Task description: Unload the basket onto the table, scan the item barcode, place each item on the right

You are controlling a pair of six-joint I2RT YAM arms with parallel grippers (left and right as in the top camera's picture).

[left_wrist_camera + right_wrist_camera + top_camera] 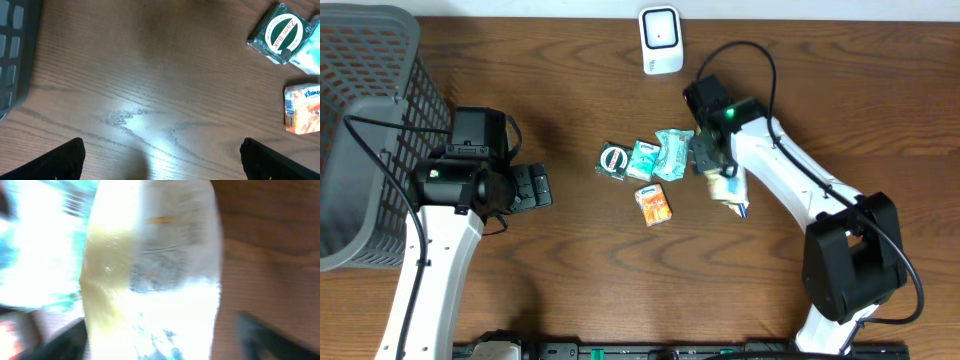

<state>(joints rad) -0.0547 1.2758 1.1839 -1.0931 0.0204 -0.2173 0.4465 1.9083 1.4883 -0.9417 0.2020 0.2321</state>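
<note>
Right arm: extended from lower right to frame centre. Right gripper (718, 172) released, fingers spread either side of pale packet (732, 195). Barcode scanner (660, 40) top centre. Left gripper (535, 187) released, centre-left.

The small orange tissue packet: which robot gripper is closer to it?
Right. The right gripper is beside the orange tissue packet, over a pale pouch; the left gripper sits farther off on the opposite side.
</note>
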